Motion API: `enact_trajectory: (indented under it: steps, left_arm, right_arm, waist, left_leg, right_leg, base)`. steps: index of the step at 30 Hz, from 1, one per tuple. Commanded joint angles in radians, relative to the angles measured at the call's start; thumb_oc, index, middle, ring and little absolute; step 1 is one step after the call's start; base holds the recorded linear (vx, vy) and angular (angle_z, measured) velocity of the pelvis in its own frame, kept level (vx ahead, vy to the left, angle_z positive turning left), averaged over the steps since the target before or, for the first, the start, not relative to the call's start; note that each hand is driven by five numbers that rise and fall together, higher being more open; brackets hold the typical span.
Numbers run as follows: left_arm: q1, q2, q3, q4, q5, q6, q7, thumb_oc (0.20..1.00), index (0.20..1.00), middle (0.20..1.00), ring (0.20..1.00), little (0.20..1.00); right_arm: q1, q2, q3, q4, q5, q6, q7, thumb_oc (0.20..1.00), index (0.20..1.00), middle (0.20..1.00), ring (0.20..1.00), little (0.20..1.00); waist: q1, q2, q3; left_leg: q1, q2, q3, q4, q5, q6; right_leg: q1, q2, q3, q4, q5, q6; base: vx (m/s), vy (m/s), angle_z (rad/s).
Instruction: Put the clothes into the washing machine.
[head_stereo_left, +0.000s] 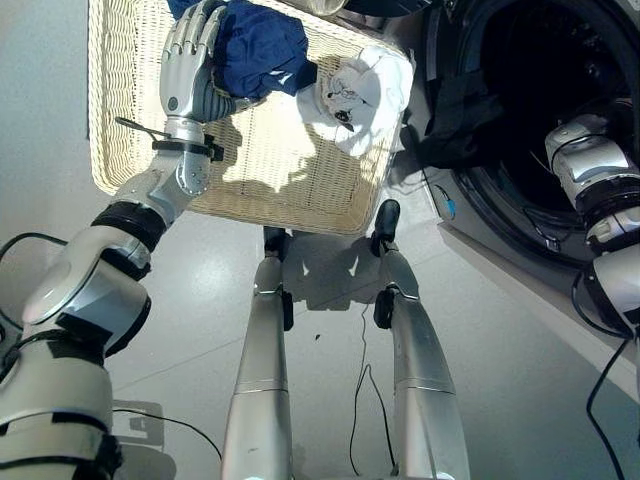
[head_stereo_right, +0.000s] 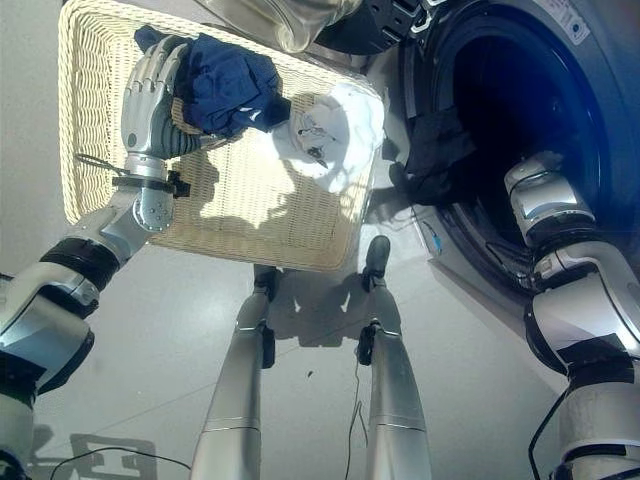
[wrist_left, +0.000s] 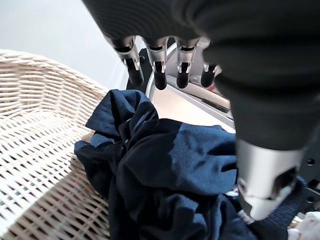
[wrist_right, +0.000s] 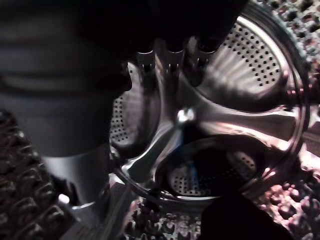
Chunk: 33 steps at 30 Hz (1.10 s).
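Left wrist view: left hand (wrist_left: 260, 165) open-fingered over navy garment (wrist_left: 170, 185); right hand's state unclear.

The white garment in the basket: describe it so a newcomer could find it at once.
Start at the wicker basket on the floor in front of the washing machine. In the basket's corner nearest the machine lies the white garment, crumpled, with a small dark print. Its neighbour, the navy garment under the left hand, is dark blue.
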Motion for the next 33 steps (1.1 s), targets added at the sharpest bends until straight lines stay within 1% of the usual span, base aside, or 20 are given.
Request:
enact_trajectory:
  steps: [1, 2, 3, 4, 5, 7, 8, 9, 12, 13, 14, 17, 19, 21, 23, 24, 27, 28, 31, 33]
  left_arm:
    - [-0.084, -0.023, 0.023, 0.051, 0.023, 0.028, 0.028, 1.0, 1.0, 1.0, 1.0, 1.0]
    - [-0.083, -0.026, 0.021, 0.057, 0.021, 0.034, 0.022, 1.0, 1.0, 1.0, 1.0, 1.0]
    - [-0.095, -0.03, 0.017, 0.075, -0.003, 0.049, -0.009, 1.0, 1.0, 1.0, 1.0, 1.0]
    - [-0.093, -0.034, 0.017, 0.087, -0.013, 0.057, -0.028, 1.0, 1.0, 1.0, 1.0, 1.0]
    - [-0.094, -0.04, 0.012, 0.113, -0.033, 0.092, -0.088, 1.0, 1.0, 1.0, 1.0, 1.0]
    - [-0.098, -0.042, 0.008, 0.13, -0.047, 0.114, -0.125, 1.0, 1.0, 1.0, 1.0, 1.0]
    - [-0.091, -0.045, 0.005, 0.145, -0.083, 0.147, -0.184, 1.0, 1.0, 1.0, 1.0, 1.0]
    - [-0.09, -0.043, 0.008, 0.161, -0.09, 0.145, -0.197, 1.0, 1.0, 1.0, 1.0, 1.0]
    - [-0.07, -0.048, 0.014, 0.211, -0.133, 0.179, -0.266, 1.0, 1.0, 1.0, 1.0, 1.0]
    - [-0.069, -0.047, 0.019, 0.219, -0.141, 0.182, -0.272, 1.0, 1.0, 1.0, 1.0, 1.0]
    - [-0.063, -0.049, 0.021, 0.22, -0.141, 0.182, -0.274, 1.0, 1.0, 1.0, 1.0, 1.0]
    - [-0.047, -0.046, 0.051, 0.256, -0.182, 0.214, -0.358, 1.0, 1.0, 1.0, 1.0, 1.0]
    - [-0.037, -0.047, 0.055, 0.262, -0.181, 0.216, -0.37, 1.0, 1.0, 1.0, 1.0, 1.0]
    - [-0.027, -0.047, 0.069, 0.268, -0.19, 0.237, -0.412, 1.0, 1.0, 1.0, 1.0, 1.0]
    - [-0.028, -0.048, 0.071, 0.276, -0.195, 0.24, -0.422, 1.0, 1.0, 1.0, 1.0, 1.0]
    - [-0.035, -0.048, 0.073, 0.281, -0.185, 0.235, -0.419, 1.0, 1.0, 1.0, 1.0, 1.0]
    - [-0.038, -0.049, 0.074, 0.284, -0.183, 0.229, -0.401, 1.0, 1.0, 1.0, 1.0, 1.0]
    - [-0.047, -0.047, 0.078, 0.282, -0.181, 0.22, -0.376, 1.0, 1.0, 1.0, 1.0, 1.0]
    - [-0.047, -0.046, 0.095, 0.266, -0.174, 0.191, -0.315, 1.0, 1.0, 1.0, 1.0, 1.0]
    - [-0.06, -0.049, 0.11, 0.245, -0.16, 0.15, -0.242, 1.0, 1.0, 1.0, 1.0, 1.0]
  right_arm:
    - [-0.007, -0.093, -0.013, 0.02, -0.056, -0.057, -0.011, 1.0, 1.0, 1.0, 1.0, 1.0]
    - [0.002, -0.088, -0.015, 0.022, -0.061, -0.062, -0.006, 1.0, 1.0, 1.0, 1.0, 1.0]
    - [0.006, -0.081, -0.02, 0.025, -0.063, -0.077, 0.0, 1.0, 1.0, 1.0, 1.0, 1.0]
    - [0.014, -0.072, -0.023, 0.028, -0.062, -0.086, 0.005, 1.0, 1.0, 1.0, 1.0, 1.0]
    - [0.034, -0.06, -0.034, 0.025, -0.07, -0.109, 0.013, 1.0, 1.0, 1.0, 1.0, 1.0]
    - [0.043, -0.054, -0.041, 0.016, -0.072, -0.124, 0.017, 1.0, 1.0, 1.0, 1.0, 1.0]
    - [0.059, -0.047, -0.047, 0.009, -0.071, -0.139, 0.02, 1.0, 1.0, 1.0, 1.0, 1.0]
    - [0.061, -0.045, -0.052, 0.002, -0.072, -0.148, 0.02, 1.0, 1.0, 1.0, 1.0, 1.0]
    - [0.092, -0.032, -0.066, -0.027, -0.081, -0.183, 0.023, 1.0, 1.0, 1.0, 1.0, 1.0]
    - [0.09, -0.032, -0.066, -0.035, -0.082, -0.188, 0.023, 1.0, 1.0, 1.0, 1.0, 1.0]
    - [0.095, -0.031, -0.065, -0.037, -0.082, -0.189, 0.023, 1.0, 1.0, 1.0, 1.0, 1.0]
    - [0.105, -0.03, -0.077, -0.096, -0.1, -0.22, 0.02, 1.0, 1.0, 1.0, 1.0, 1.0]
    - [0.114, -0.027, -0.081, -0.111, -0.102, -0.221, 0.019, 1.0, 1.0, 1.0, 1.0, 1.0]
    - [0.124, -0.023, -0.087, -0.172, -0.113, -0.214, 0.009, 1.0, 1.0, 1.0, 1.0, 1.0]
    - [0.125, -0.021, -0.084, -0.187, -0.115, -0.215, 0.005, 1.0, 1.0, 1.0, 1.0, 1.0]
    - [0.119, -0.021, -0.082, -0.208, -0.115, -0.21, 0.001, 1.0, 1.0, 1.0, 1.0, 1.0]
    - [0.123, -0.016, -0.078, -0.246, -0.124, -0.203, -0.009, 1.0, 1.0, 1.0, 1.0, 1.0]
    - [0.122, -0.016, -0.076, -0.271, -0.124, -0.198, -0.014, 1.0, 1.0, 1.0, 1.0, 1.0]
    - [0.141, -0.008, -0.086, -0.312, -0.133, -0.188, -0.011, 1.0, 1.0, 1.0, 1.0, 1.0]
    - [0.158, 0.003, -0.101, -0.344, -0.146, -0.179, -0.009, 1.0, 1.0, 1.0, 1.0, 1.0]
  waist:
    - [0.014, -0.001, -0.018]
    - [0.014, -0.001, -0.018]
    - [0.01, -0.002, -0.018]
    - [0.01, -0.002, -0.018]
    - [0.005, -0.003, -0.018]
    - [0.0, -0.003, -0.018]
    - [-0.001, -0.005, -0.018]
    - [-0.006, -0.004, -0.018]
    - [-0.015, -0.007, -0.018]
    - [-0.018, -0.007, -0.018]
    - [-0.018, -0.007, -0.018]
    - [-0.029, -0.006, -0.018]
    - [-0.028, -0.007, -0.018]
    - [-0.033, -0.011, -0.018]
    - [-0.034, -0.013, -0.018]
    - [-0.037, -0.014, -0.018]
    - [-0.041, -0.016, -0.018]
    - [-0.044, -0.017, -0.018]
    - [-0.046, -0.02, -0.018]
    - [-0.049, -0.024, -0.018]
  left_leg:
    - [0.065, -0.082, 0.027, -0.106, 0.014, 0.065]
    - [0.072, -0.08, 0.029, -0.105, 0.007, 0.065]
    - [0.065, -0.081, 0.03, -0.107, 0.013, 0.064]
    - [0.072, -0.079, 0.032, -0.106, 0.006, 0.064]
    - [0.07, -0.075, 0.036, -0.107, 0.006, 0.063]
    - [0.061, -0.075, 0.037, -0.109, 0.014, 0.062]
    - [0.068, -0.073, 0.04, -0.111, 0.008, 0.061]
    - [0.06, -0.072, 0.041, -0.113, 0.015, 0.061]
    - [0.064, -0.069, 0.049, -0.116, 0.011, 0.059]
    - [0.056, -0.068, 0.049, -0.119, 0.018, 0.059]
    - [0.064, -0.067, 0.05, -0.119, 0.012, 0.059]
    - [0.054, -0.062, 0.059, -0.131, 0.021, 0.053]
    - [0.061, -0.061, 0.059, -0.131, 0.015, 0.053]
    - [0.056, -0.06, 0.062, -0.132, 0.017, 0.052]
    - [0.055, -0.059, 0.062, -0.133, 0.017, 0.052]
    - [0.044, -0.059, 0.061, -0.135, 0.025, 0.051]
    - [0.052, -0.057, 0.064, -0.137, 0.019, 0.05]
    - [0.043, -0.057, 0.065, -0.14, 0.027, 0.047]
    - [0.051, -0.055, 0.066, -0.141, 0.021, 0.045]
    - [0.042, -0.054, 0.065, -0.144, 0.027, 0.044]
  right_leg:
    - [0.032, 0.105, -0.075, 0.096, -0.101, 0.078]
    - [0.038, 0.107, -0.073, 0.098, -0.107, 0.079]
    - [0.031, 0.108, -0.073, 0.096, -0.102, 0.078]
    - [0.036, 0.108, -0.072, 0.098, -0.108, 0.079]
    - [0.033, 0.11, -0.069, 0.1, -0.108, 0.08]
    - [0.024, 0.11, -0.069, 0.098, -0.102, 0.08]
    - [0.03, 0.112, -0.066, 0.099, -0.107, 0.082]
    - [0.022, 0.112, -0.066, 0.096, -0.101, 0.081]
    - [0.023, 0.116, -0.062, 0.092, -0.103, 0.082]
    - [0.015, 0.115, -0.061, 0.089, -0.098, 0.08]
    - [0.021, 0.116, -0.06, 0.091, -0.103, 0.081]
    - [0.007, 0.118, -0.055, 0.086, -0.103, 0.078]
    - [0.014, 0.12, -0.053, 0.088, -0.11, 0.079]
    - [0.01, 0.123, -0.051, 0.09, -0.111, 0.078]
    - [0.008, 0.123, -0.051, 0.089, -0.111, 0.078]
    - [-0.001, 0.124, -0.051, 0.087, -0.106, 0.076]
    - [0.004, 0.125, -0.049, 0.086, -0.111, 0.076]
    - [-0.004, 0.124, -0.049, 0.083, -0.105, 0.075]
    - [0.002, 0.126, -0.045, 0.086, -0.114, 0.075]
    - [-0.007, 0.125, -0.046, 0.087, -0.11, 0.074]
  base:
    - [0.0, 0.0, 0.0]
    - [0.0, 0.0, 0.0]
    - [0.0, 0.0, 0.0]
    - [0.0, 0.0, 0.0]
    - [0.0, 0.0, 0.0]
    - [0.0, 0.0, 0.0]
    - [0.0, 0.0, 0.0]
    - [0.0, 0.0, 0.0]
    - [0.0, 0.0, 0.0]
    - [0.0, 0.0, 0.0]
    - [-0.01, 0.043, 0.0]
    - [-0.01, 0.056, -0.01]
    - [0.0, 0.0, 0.0]
    - [0.0, 0.0, 0.0]
    - [0.0, 0.0, 0.0]
    - [0.0, 0.0, 0.0]
    - [0.0, 0.02, -0.04]
    - [-0.01, 0.022, -0.03]
    - [0.0, 0.01, -0.01]
    - [0.0, 0.0, 0.0]
